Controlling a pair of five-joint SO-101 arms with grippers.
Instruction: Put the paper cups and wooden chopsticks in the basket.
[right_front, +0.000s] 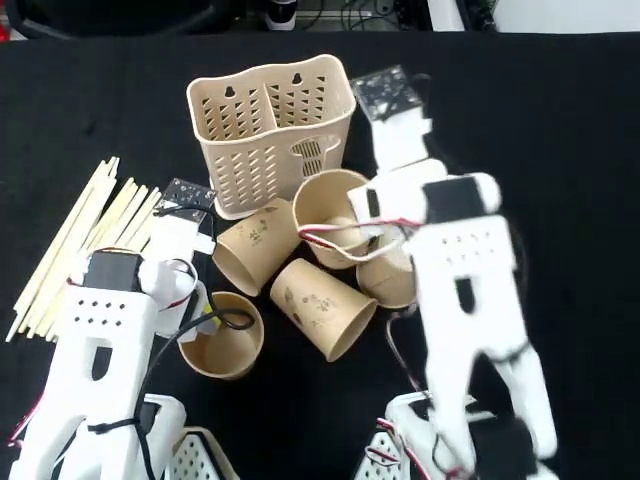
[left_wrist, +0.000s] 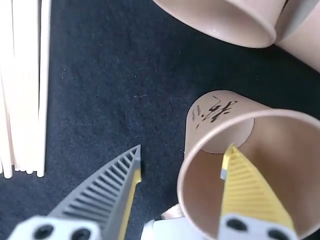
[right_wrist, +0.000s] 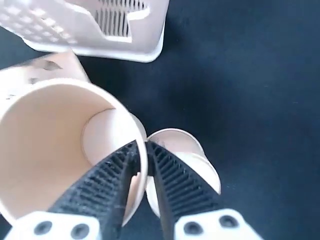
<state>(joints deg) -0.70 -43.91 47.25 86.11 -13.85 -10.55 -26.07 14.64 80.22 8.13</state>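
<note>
Looking down, you see the big black table (right_front: 560, 150) under both arms. At its far side the tan basket (right_front: 262, 172) stands upright, with two parts inside. The wooden chopsticks (right_front: 75, 240) lie in a loose bunch on the table by your left arm, well apart from the basket. The paper cups sit together in the middle, just in front of the basket. One tipped cup (right_front: 255, 245) and a second tipped cup (right_front: 320, 305) lie on their sides, close together.

Your right gripper (right_wrist: 141, 146) pinches the rim of the right cup (right_wrist: 55, 145), one black finger inside and one outside. That cup is just beside the basket.

Your left gripper (left_wrist: 184, 147) is spread wide. Its yellow finger (left_wrist: 250, 195) is inside the left cup (left_wrist: 215, 110). Its gray finger (left_wrist: 107, 190) is outside and not touching the cup wall.
</note>
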